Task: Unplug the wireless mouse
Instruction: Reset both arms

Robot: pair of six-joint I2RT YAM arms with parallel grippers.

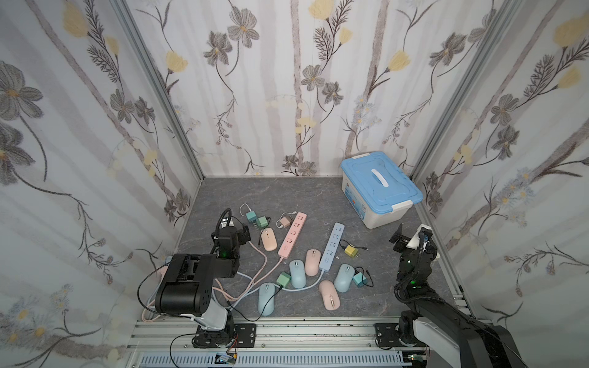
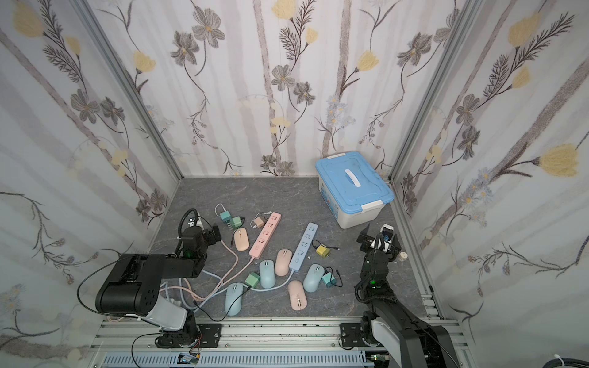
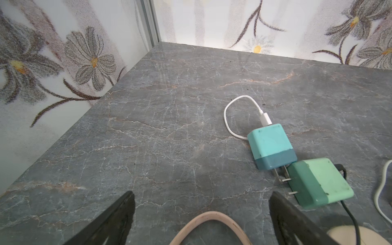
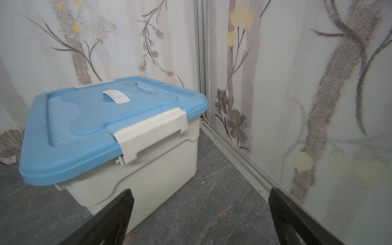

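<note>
The left gripper [image 3: 201, 196] hovers over the left part of the grey marble-patterned tabletop [image 3: 161, 118]. Its black fingers [image 3: 125, 203] are spread wide and empty, with a loop of pink cable [image 3: 212, 218] on the surface below the gap. Just right of it, a teal cube charger [image 3: 270, 144] and a green cube charger [image 3: 318, 182] lie touching.

Further right is a long pink power strip [image 1: 292, 235]. Near the front edge, a pale blue wireless mouse [image 1: 266, 299] lies flat. A long black lead [image 1: 278, 287] runs across its body from a green square adapter [image 1: 283, 279] just beside it. Next comes a long blue power strip [image 1: 333, 248].

At the right side the right gripper [image 4: 200, 193] holds nothing, fingers [image 4: 123, 203] far apart, facing a white plastic storage box with a blue lid [image 4: 148, 186].
</note>
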